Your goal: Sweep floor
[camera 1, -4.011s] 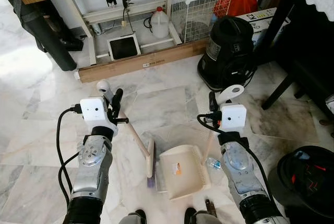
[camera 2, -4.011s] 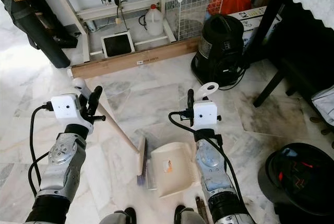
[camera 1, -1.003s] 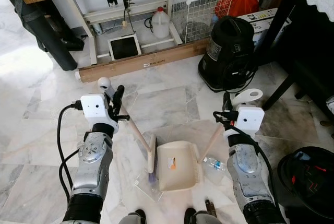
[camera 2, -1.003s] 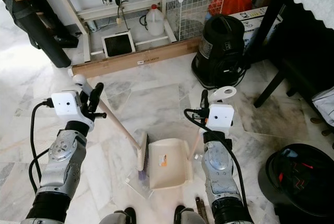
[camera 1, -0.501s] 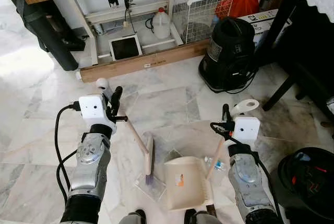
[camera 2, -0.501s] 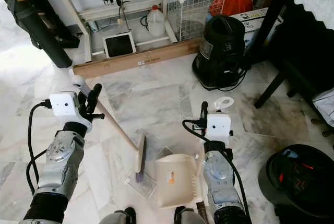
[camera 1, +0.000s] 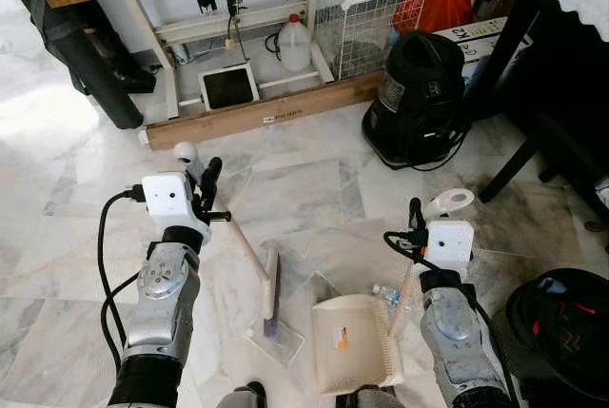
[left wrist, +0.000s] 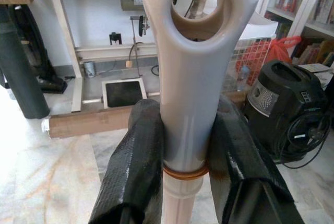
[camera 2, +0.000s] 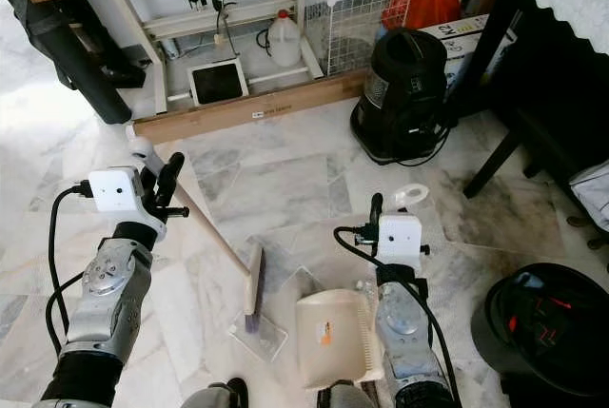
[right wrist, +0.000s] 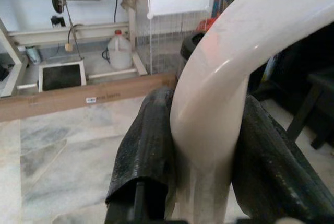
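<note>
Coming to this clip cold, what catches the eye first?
The two silver arms, each holding a cleaning tool: the left hand is clamped on the brush handle, the right hand on the cream dustpan handle. The brush head rests on a clear plastic scrap on the marble floor, left of the pan.

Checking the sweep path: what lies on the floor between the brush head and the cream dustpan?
In the left eye view, bare marble floor separates brush head from dustpan; clear plastic scrap lies under the brush.

The floor point(camera 1: 304, 189) is polished marble, pale and grey-veined, with a soft sheen. The dustpan point(camera 1: 350, 343) is smooth cream plastic, and the broom point(camera 1: 249, 254) has a glossy pale plastic handle. The gripper fingers point(left wrist: 133, 172) look matt black and slightly textured, and the long box is matt brown cardboard.
</note>
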Tool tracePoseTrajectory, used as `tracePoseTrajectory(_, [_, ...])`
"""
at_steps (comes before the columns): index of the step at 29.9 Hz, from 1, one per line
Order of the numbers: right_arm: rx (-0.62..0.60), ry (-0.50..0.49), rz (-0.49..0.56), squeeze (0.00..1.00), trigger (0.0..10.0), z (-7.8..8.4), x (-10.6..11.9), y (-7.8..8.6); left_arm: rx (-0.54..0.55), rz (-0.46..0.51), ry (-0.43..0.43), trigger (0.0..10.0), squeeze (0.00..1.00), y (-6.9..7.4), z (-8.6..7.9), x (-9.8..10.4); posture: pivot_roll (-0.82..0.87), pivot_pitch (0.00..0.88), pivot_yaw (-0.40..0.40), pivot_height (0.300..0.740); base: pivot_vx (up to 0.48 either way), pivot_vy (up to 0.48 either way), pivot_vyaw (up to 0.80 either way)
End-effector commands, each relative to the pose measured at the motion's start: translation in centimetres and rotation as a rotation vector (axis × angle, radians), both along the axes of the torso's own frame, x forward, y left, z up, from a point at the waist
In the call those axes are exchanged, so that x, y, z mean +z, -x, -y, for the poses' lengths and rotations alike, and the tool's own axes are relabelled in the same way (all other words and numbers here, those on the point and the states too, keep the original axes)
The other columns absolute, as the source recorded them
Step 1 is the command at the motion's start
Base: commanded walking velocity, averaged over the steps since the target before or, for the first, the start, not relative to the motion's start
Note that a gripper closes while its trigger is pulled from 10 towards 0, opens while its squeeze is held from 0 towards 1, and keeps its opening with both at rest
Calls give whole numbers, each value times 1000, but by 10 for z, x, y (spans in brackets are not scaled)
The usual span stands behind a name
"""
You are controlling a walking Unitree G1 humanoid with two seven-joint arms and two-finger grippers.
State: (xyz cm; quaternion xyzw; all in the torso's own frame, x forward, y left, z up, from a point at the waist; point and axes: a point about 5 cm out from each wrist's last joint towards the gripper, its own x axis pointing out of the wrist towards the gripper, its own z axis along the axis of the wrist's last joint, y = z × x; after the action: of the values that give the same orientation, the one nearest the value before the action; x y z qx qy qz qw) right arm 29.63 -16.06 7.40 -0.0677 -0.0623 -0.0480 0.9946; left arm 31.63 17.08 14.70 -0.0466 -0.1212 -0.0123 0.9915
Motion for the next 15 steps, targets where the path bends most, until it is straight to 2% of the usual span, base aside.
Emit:
tracePoseTrajectory(1, [10,5,-21,0,10000,-3,-7,5,18,18,-5,10000,0,4,-9,2,114,215,59,740,0,0,0])
tracePoseTrajectory(9, [13,7,-34,0,10000,-5,-12,7,34,9,-25,10000,0,6,-16,1,117,220,59,740,0,0,0])
tracePoseTrajectory(13, [14,8,-40,0,10000,-6,-14,8,71,-5,-77,10000,0,7,-30,2,120,224,61,740,0,0,0])
tracePoseTrajectory(15, [14,8,-41,0,10000,-6,-14,8,76,-8,-85,10000,0,7,-32,1,120,224,61,740,0,0,0])
